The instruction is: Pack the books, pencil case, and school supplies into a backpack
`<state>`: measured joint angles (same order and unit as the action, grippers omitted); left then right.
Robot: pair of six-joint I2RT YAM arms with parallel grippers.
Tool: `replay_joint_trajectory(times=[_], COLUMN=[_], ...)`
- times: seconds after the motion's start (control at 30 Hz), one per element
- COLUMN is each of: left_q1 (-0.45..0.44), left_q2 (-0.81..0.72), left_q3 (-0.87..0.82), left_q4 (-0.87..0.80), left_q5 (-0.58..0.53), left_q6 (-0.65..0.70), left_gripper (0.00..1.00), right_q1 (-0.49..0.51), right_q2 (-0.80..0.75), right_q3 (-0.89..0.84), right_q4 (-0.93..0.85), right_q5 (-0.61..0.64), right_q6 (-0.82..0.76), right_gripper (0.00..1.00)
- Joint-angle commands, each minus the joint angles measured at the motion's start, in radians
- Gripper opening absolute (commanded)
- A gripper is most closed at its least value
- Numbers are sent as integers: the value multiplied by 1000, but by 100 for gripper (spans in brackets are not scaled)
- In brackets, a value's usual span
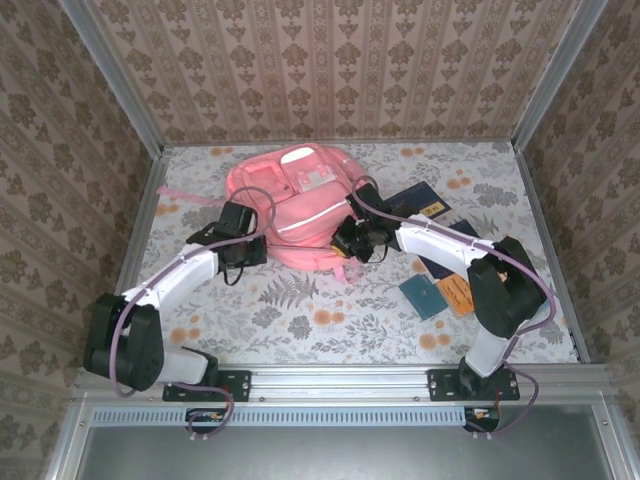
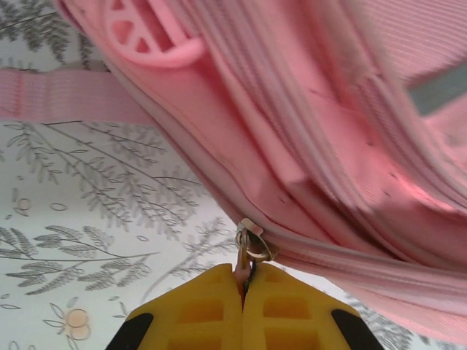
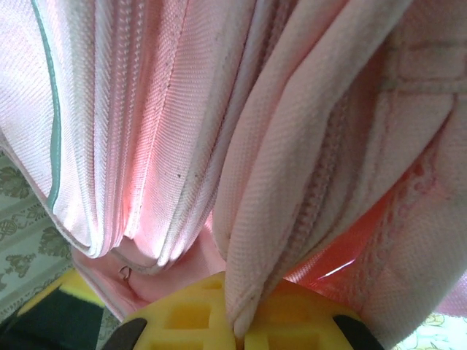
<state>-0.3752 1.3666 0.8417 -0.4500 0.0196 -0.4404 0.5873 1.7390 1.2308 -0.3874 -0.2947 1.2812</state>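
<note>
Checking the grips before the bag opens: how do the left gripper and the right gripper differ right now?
The left gripper is shut on the small zipper pull at the backpack's edge; the right gripper is shut on a thick fold of its fabric. From above, the left gripper meets the backpack's left side, the right gripper its right. Both are shut.

Soft, even, slightly washed-out light; the backpack [image 1: 290,205] casts only a faint shadow on the desk [image 1: 300,310] beside it. In the wrist views its fabric shows its seams, and light glows red through the folds.
</note>
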Motion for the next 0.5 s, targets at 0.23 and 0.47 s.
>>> replay_joint_trajectory(times=[0.23,0.47], left_q1=[131,150], left_q2=[50,-45], left_q3=[53,88], left_q4=[21,-103], left_q5=[-95,-101], left_q6=[8,-22], left_gripper=[0,52], right_q1=[37,52], right_q2=[134,123], right_q3=[131,207], right_q4=[-8,-97], right_q5=[-19,45], right_q6=[-36,-105], right_gripper=[10,65])
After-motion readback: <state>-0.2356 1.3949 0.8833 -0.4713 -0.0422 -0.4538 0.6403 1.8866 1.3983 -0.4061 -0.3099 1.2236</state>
